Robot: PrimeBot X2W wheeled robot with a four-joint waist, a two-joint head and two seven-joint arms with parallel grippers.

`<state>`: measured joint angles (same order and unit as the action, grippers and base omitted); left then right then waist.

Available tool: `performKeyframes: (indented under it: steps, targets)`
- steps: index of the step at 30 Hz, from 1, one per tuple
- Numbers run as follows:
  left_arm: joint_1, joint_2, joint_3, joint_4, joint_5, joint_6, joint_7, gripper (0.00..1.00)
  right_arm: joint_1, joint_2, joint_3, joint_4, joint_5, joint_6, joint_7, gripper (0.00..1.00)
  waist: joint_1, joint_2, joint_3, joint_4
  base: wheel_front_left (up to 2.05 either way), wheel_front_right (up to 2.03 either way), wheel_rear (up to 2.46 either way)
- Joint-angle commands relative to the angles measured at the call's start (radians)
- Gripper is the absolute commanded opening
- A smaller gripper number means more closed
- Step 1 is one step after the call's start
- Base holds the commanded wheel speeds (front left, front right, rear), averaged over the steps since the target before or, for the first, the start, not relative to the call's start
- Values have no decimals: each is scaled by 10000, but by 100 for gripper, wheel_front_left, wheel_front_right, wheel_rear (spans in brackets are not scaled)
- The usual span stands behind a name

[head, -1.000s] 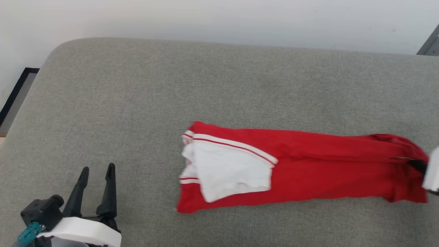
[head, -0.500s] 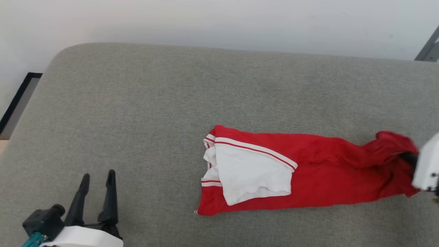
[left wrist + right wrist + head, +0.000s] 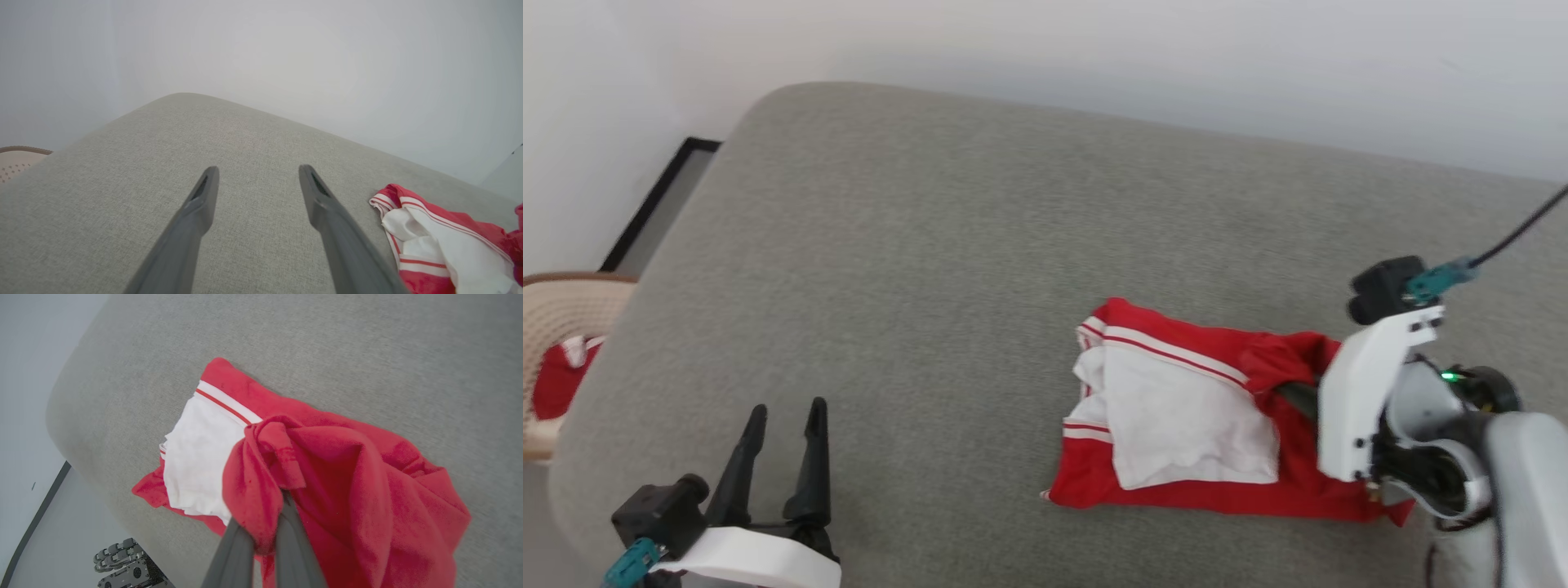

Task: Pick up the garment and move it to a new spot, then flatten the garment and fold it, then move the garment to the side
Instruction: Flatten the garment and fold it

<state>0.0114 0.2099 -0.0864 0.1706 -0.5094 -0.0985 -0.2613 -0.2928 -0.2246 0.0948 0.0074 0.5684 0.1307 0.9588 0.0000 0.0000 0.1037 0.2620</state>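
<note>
The garment (image 3: 1176,408), a red jersey with a white sleeve and striped trim, lies on the grey cushion (image 3: 980,245) right of centre, folded lengthwise. My right gripper (image 3: 1294,390) is shut on the garment's red end and holds it lifted over the rest; the right wrist view shows red cloth (image 3: 327,473) bunched around my closed fingers (image 3: 239,547). My left gripper (image 3: 784,425) stands open at the lower left, well clear of the garment, with bare cushion between its fingers (image 3: 204,196). The garment's striped end (image 3: 433,241) lies to the right of them.
A beige wicker basket (image 3: 560,327) holding a small red cloth (image 3: 556,380) stands off the cushion's left edge. A pale wall runs behind the cushion. A dark-framed floor strip (image 3: 658,200) lies at the far left. Bare cushion stretches left of the garment.
The camera has swung, bringing the basket into view. My right gripper has carried the garment's red end leftward over the rest, so the garment lies much shorter. The left gripper keeps its pose.
</note>
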Motion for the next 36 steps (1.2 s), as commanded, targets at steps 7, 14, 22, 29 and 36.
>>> performKeyframes:
  steps: [7, 14, 22, 29, 36]
  targets:
    - [-375, -136, -221, 215, 108, -177, -49, 100, -693, 609, 884, 1130, -114, 2, -588, 0, 0, 0, 45, 976, 0, 0, 0]
    - [-533, -278, -229, 325, 139, -248, -49, 100, -1282, 842, 1356, 2460, -238, 2, -1221, 3, 0, 0, 116, 1374, 0, 0, 0]
    - [-288, -194, 89, 325, 200, -296, -50, 100, -1697, 936, 1378, 2380, 208, 2, -1632, 100, 0, 0, -9, 972, 0, 0, 0]
    - [-175, -113, 370, 197, 272, -306, -50, 100, -1486, 733, 754, 1552, 413, 2, -1762, 100, 0, 0, -106, 345, 0, 0, 0]
    - [-16, -33, 639, -13, 354, -312, -50, 100, -941, 462, -26, 702, 255, 2, -2232, 100, 0, 0, -246, -483, 0, 0, 0]
